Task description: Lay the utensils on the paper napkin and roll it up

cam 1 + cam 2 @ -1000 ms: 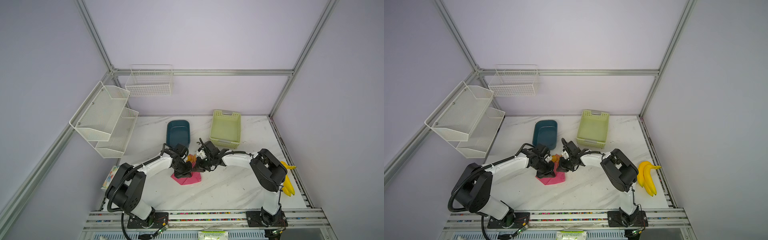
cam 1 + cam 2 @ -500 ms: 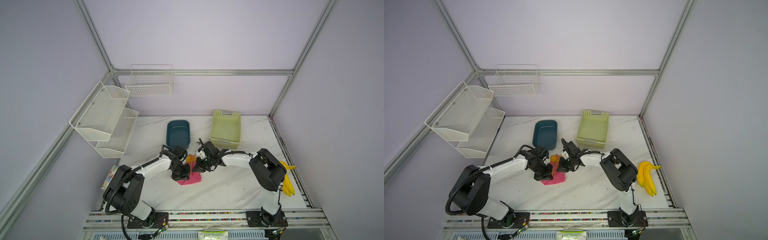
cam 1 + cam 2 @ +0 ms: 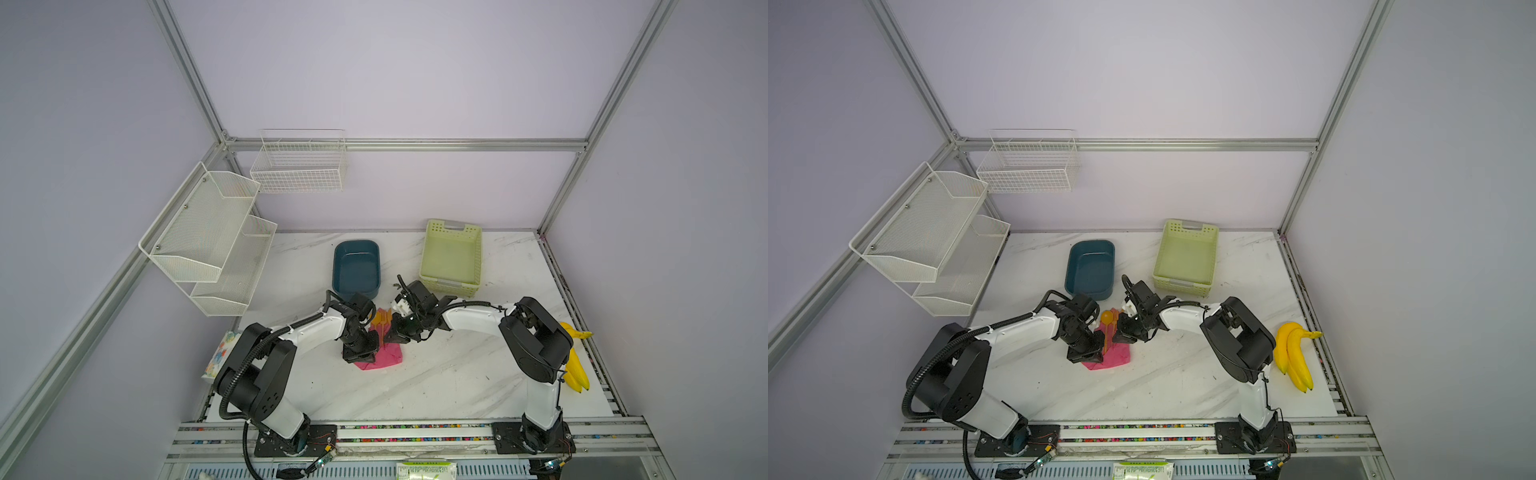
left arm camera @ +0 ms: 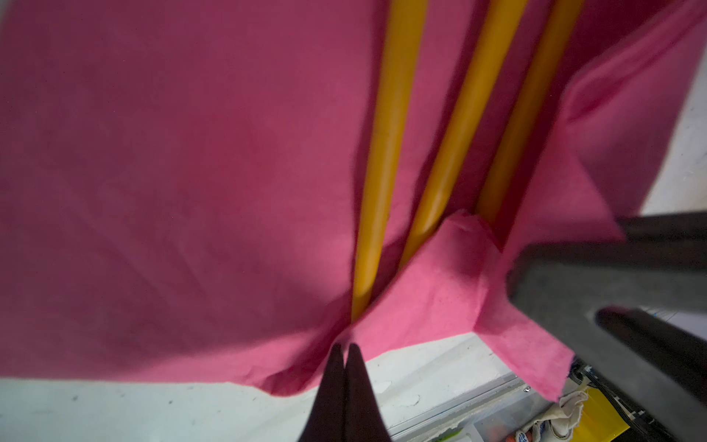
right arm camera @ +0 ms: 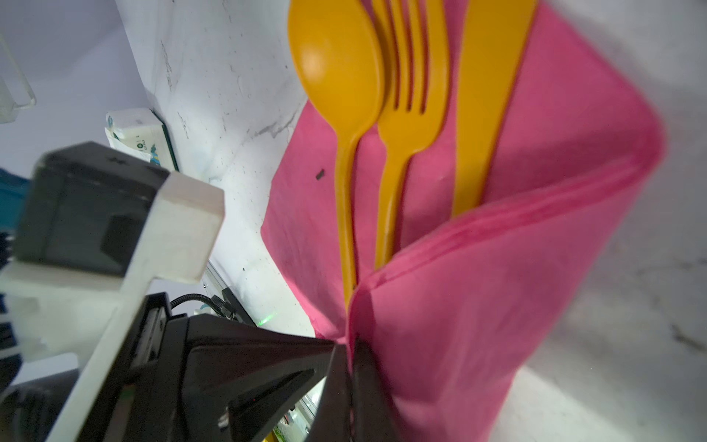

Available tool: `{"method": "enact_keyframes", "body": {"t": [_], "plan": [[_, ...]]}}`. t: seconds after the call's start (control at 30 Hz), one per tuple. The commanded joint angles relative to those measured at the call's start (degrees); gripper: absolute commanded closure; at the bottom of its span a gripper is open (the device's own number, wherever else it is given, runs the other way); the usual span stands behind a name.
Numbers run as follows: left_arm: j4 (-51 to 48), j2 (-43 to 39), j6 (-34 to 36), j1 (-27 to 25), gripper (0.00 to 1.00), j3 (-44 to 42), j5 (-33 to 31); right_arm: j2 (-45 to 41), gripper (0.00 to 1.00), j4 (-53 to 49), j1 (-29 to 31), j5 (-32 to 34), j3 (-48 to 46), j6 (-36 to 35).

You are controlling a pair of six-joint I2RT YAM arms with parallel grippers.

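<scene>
Napkin (image 3: 390, 356) folds further over utensils (image 3: 380, 320) — left hand (image 4: 344, 350), right hand (image 5: 347, 346) pinch it; teal tub (image 3: 356, 270) behind.

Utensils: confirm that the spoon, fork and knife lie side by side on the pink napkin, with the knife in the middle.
One thing is wrong: the fork is in the middle, not the knife. It lies between the spoon and the knife, as the right wrist view shows. The rest holds: all three lie side by side on the pink napkin.
</scene>
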Motion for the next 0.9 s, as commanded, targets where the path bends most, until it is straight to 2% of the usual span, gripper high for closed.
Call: {"method": "enact_keyframes", "body": {"t": [0.0,0.87], "plan": [[-0.6,0.4,1.4,0.4,1.00,-1.5,-1.4,0.4,1.00,-1.2,0.3,0.8,1.5,-0.3],[0.4,1.1,1.2,0.4,1.00,-0.8,-1.8,5.7,1.00,12.1,4.2,-2.6,2.5,8.5]]}}
